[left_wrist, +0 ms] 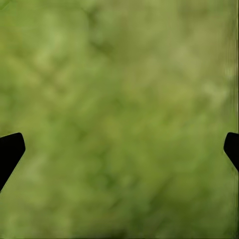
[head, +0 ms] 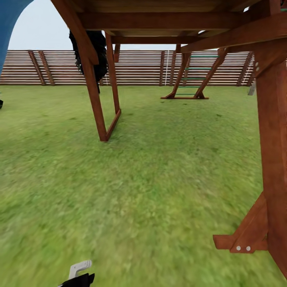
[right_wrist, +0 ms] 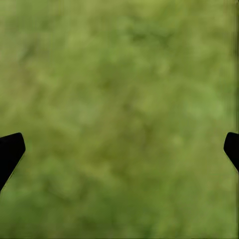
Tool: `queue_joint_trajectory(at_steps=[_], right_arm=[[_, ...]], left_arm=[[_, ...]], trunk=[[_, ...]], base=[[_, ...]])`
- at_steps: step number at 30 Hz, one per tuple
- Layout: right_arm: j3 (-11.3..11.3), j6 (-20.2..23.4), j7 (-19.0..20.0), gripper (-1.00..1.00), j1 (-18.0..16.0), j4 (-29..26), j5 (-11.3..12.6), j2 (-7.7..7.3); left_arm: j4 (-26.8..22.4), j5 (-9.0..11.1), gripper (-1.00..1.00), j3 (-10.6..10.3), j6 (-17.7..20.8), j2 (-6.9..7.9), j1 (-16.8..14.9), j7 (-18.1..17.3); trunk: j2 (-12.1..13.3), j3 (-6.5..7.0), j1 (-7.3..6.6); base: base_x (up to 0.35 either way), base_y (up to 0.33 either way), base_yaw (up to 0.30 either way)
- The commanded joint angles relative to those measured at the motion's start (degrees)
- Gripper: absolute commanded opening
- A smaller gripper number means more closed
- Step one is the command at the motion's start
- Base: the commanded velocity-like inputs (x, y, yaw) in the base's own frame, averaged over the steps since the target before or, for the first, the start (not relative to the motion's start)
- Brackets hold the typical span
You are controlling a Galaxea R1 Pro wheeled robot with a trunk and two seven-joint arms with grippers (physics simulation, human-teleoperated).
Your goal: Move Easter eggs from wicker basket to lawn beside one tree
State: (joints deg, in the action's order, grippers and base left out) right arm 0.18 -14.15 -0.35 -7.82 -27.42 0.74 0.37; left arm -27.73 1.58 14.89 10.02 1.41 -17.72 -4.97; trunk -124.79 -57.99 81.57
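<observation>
I'm driving under a wooden play frame point(head: 275, 131) with both the left gripper point(left_wrist: 119, 149) and right gripper point(right_wrist: 119, 149) spread wide, empty, pointed down at the lawn point(head: 151, 191), ready for the basket, which I've yet to find.

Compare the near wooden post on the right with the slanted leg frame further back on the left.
The near post stands upright; the leg frame leans. The post has a bolted corner brace at its foot; the leg frame ends in a plain ground rail. The post looms larger, cut off by the picture's edge. Both are reddish-brown wood, standing on the lawn.
</observation>
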Motion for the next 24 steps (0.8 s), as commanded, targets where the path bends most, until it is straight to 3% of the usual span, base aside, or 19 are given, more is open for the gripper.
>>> queue_joint_trajectory(at_steps=[1,24], right_arm=[[0.0,0.0,0.0,1.0,0.0,0.0,0.0,-0.01],[0.08,0.0,0.0,1.0,0.0,0.0,-0.09,-0.07]], left_arm=[[-0.01,0.0,1.0,0.02,0.0,0.0,-0.01,0.0],[0.04,0.0,1.0,0.02,0.0,0.0,0.0,0.0]], trunk=[[0.0,0.0,0.0],[0.0,0.0,0.0]], base=[[0.337,0.0,-0.064],[0.337,0.0,-0.002]])
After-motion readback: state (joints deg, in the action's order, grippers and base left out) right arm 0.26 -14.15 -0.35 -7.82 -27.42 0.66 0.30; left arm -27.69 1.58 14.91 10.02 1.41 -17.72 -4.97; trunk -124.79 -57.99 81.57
